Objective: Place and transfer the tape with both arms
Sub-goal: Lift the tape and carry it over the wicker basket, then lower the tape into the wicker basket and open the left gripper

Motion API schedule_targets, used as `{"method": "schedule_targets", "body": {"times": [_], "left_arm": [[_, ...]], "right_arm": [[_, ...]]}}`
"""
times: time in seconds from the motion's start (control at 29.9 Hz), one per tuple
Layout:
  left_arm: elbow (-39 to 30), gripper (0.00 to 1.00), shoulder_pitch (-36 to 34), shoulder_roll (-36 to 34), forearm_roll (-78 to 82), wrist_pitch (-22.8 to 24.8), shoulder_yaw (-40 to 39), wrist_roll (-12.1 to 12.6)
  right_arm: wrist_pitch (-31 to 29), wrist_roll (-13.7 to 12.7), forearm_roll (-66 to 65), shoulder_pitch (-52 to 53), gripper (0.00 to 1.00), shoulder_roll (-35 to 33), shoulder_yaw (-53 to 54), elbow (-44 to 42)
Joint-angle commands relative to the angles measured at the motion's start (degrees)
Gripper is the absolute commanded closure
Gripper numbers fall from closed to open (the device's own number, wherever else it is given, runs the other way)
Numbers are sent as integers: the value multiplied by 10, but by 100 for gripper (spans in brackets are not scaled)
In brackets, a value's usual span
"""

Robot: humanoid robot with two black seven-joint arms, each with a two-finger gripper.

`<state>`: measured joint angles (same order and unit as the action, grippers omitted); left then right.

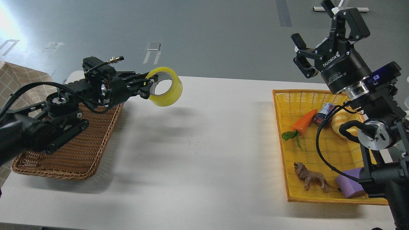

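The tape (166,88), a yellow translucent roll with a grey-white core, hangs in the air above the table's back left, just right of the brown wicker basket (73,150). My left gripper (149,87) is shut on the roll's left wall, one finger inside the core. My right gripper (322,38) is raised high at the far right, above the yellow basket's back edge, open and empty.
The yellow basket (287,153) at the right holds a toy carrot (303,121), a small can (323,112), a pale bread (340,123), a toy lion (310,179) and a purple block (348,187). A checked cloth (19,86) lies at far left.
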<state>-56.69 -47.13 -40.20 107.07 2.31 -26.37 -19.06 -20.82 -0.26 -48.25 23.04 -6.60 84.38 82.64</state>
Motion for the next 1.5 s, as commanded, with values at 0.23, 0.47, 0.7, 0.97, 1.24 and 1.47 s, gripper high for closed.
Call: {"method": "schedule_targets", "body": {"times": [0.23,0.47,0.7,0.97,1.24,1.47], "left_arm": [[49,100,26,-117,-36,-21,2,-36],[97,100,68,-145,-34,-33,7,-89],[130,100,91,-143,-36,-56,41,-89],[161,94,114,-139,-54,-109,96,-89],[185,88,137,-132,-77,-129,112,-89],[203,4,138,-131,-85,-128,112,-89]], "right_arm": [[-2,-1,0,-2,0,-3,-3,-5],[-5,-2,0,-15,0,-3,-3,-5],[-7,-2,-1,-22,0,-5,-4,-5],[-6,-3,-1,-22,0,-7,-4,-4],[-7,-3,-1,-26,0,-7,-4,-3],[-7,-4,0,-26,0,-6,-4,-1]]}}
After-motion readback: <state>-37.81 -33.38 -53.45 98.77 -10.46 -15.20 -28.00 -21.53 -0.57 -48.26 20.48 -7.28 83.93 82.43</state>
